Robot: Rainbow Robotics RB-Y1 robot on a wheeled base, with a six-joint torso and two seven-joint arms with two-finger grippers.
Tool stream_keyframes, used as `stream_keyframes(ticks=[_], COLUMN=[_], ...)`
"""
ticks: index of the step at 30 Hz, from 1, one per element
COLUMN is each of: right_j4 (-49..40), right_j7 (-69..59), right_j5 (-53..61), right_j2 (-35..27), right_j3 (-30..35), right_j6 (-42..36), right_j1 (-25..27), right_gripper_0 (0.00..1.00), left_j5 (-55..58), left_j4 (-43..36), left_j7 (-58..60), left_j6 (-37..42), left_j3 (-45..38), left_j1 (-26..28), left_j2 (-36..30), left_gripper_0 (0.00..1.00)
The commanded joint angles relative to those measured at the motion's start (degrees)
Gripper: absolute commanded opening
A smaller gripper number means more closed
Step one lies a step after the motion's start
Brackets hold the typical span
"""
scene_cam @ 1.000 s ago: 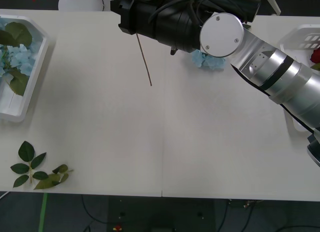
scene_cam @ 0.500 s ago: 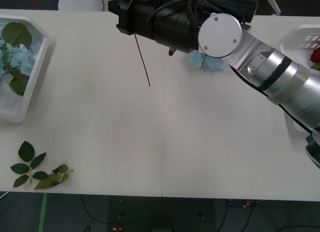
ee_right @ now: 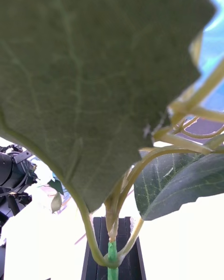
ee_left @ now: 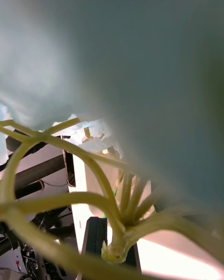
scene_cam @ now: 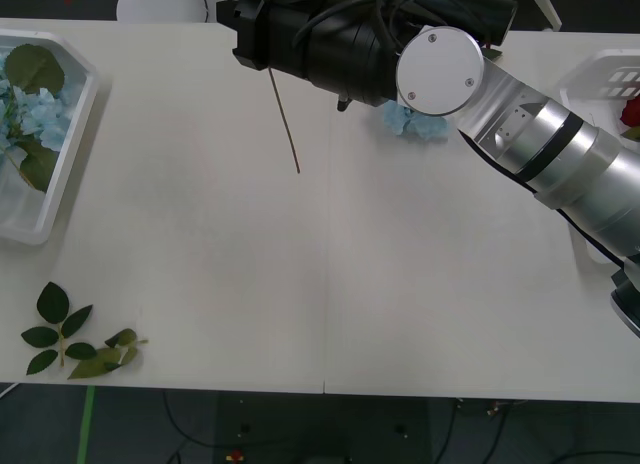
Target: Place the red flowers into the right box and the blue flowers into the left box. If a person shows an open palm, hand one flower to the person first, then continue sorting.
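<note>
No readable text, label or number anywhere.

Left box (scene_cam: 62, 154) on the desk's (scene_cam: 300, 284) left edge, flowers (scene_cam: 35, 109) in it; right box (scene_cam: 600, 79) at far right. Leaf sprigs (scene_cam: 75, 344) at front left. Right arm (scene_cam: 450, 74) reaches across the back, a stem (scene_cam: 287, 124) hanging beneath it, another flower (scene_cam: 415, 122) under it on the desk.

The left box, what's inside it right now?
Blue flowers with dark green leaves lie in the left box. The picture's edge cuts off the box's left part, so their count and anything else inside cannot be told.
</note>
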State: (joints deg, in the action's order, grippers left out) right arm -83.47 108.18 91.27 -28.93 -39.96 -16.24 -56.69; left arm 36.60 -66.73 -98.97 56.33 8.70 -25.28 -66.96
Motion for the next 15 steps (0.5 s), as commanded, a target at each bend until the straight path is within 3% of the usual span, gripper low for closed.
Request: stream_keyframes(ticks=[1, 2, 3, 6, 7, 15], right_j4=[-1.1, -1.2, -1.1, -1.1, -1.1, -1.1], right_j7=[1.9, 1.9, 1.9, 1.9, 1.9, 1.9], right_j5=[0.4, 0.4, 0.4, 0.4, 0.4, 0.4], right_j2=[1.7, 1.7, 1.8, 1.8, 1.8, 1.8], right_j3=[-0.2, -0.2, -0.2, -0.4, -0.4, -0.9], right_j6=[0.6, 0.7, 0.6, 0.7, 0.7, 0.9], right_j1=[-0.2, -0.2, -0.2, -0.2, -0.2, -0.2], right_gripper_0=[0.00, 0.00, 0.00, 0.00, 0.00, 0.00], left_j5=[-0.5, -0.4, -0.3, 0.3, 0.7, 5.7], left_j4=[0.2, 0.2, 0.2, -0.2, -0.3, -0.6], left_j7=[-5.6, -5.8, -5.9, -6.2, -6.2, -7.9], left_j6=[-1.4, -1.5, -1.7, -1.7, -1.6, -1.7], left_j3=[0.3, 0.3, 0.3, 0.3, 0.3, 0.1], left_j1=[0.7, 0.8, 0.7, 0.8, 0.8, 1.4], left_j2=[-3.7, -3.7, -3.7, -3.7, -3.7, -5.1], left_gripper_0=[0.19, 0.44, 0.61, 0.92, 0.97, 1.00])
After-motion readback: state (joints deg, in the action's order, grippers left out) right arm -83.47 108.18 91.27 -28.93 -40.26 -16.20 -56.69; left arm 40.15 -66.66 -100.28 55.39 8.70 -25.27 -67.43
